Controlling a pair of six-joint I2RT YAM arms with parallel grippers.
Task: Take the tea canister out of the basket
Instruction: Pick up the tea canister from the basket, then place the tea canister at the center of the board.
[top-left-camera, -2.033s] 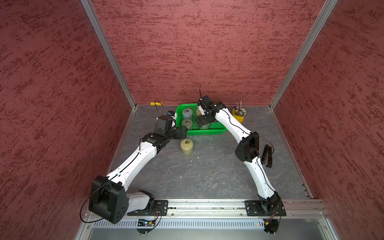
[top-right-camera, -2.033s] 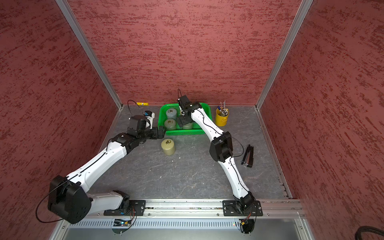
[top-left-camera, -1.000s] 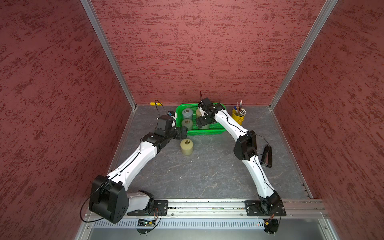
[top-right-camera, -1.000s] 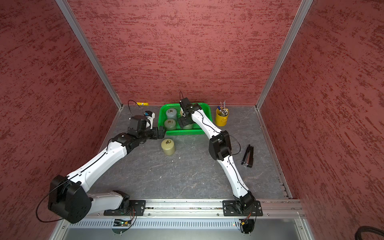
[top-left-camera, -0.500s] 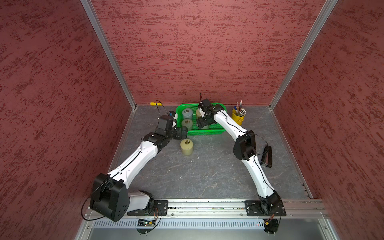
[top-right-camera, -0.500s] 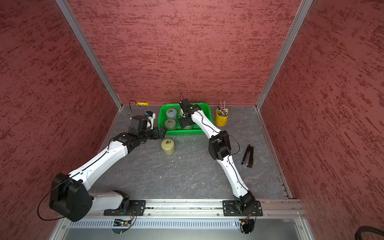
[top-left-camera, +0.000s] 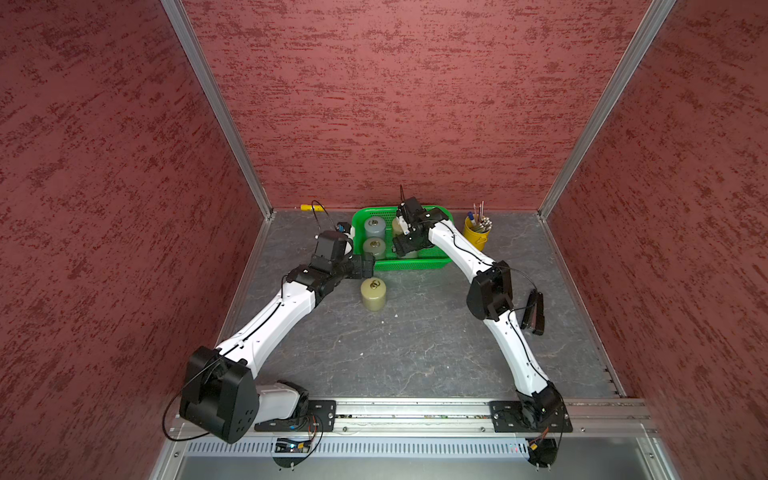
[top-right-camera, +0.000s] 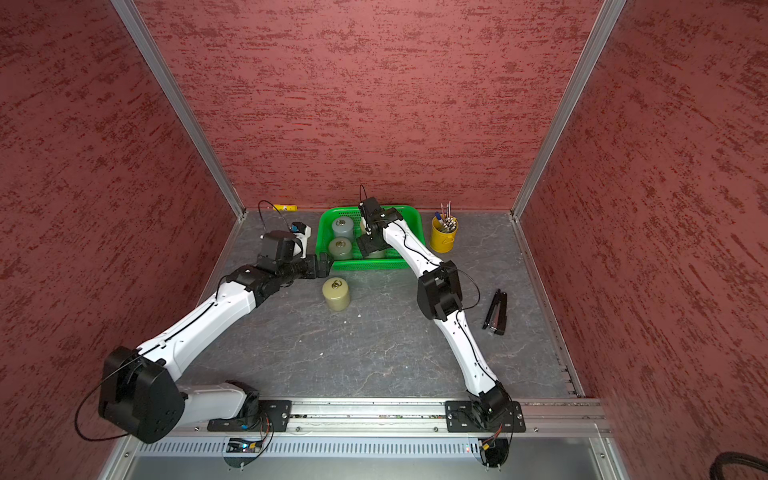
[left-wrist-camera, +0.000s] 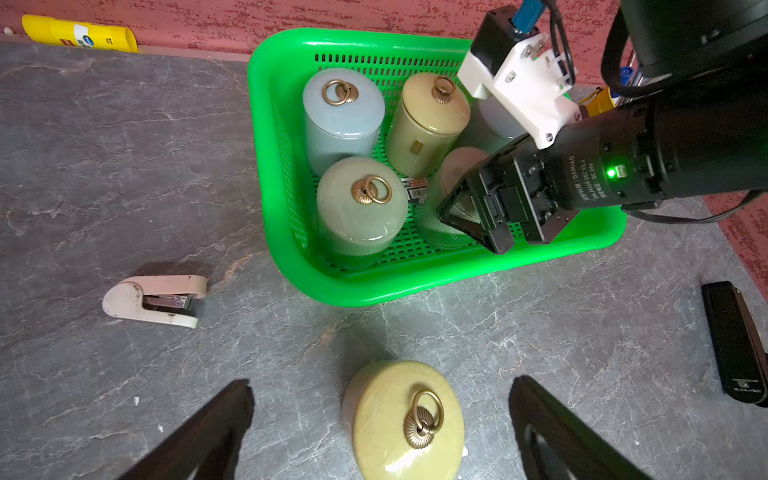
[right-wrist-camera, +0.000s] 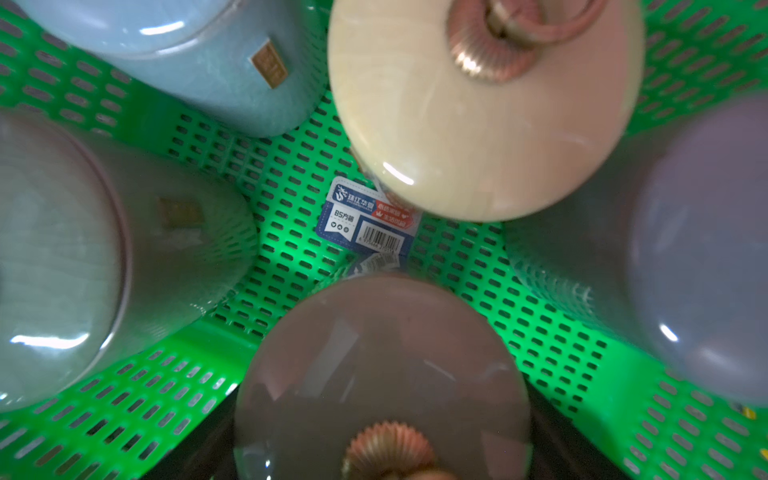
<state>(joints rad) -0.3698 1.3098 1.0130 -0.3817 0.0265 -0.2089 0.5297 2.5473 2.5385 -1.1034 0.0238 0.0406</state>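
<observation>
Lifting the tea canister (right-wrist-camera: 382, 357) | your right claw (top-left-camera: 402, 248) is clenched on its sides while it stands in the basket (left-wrist-camera: 374, 295), near the wall on the robot's side | raise it straight up, slowly, so you clear the cream canister (right-wrist-camera: 478, 124) beside it | your left claw (top-left-camera: 368, 266) is released, over the desk (top-left-camera: 415, 353) outside.

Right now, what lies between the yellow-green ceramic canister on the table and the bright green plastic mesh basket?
Nothing: the left wrist view shows bare grey table between canister and basket.
</observation>
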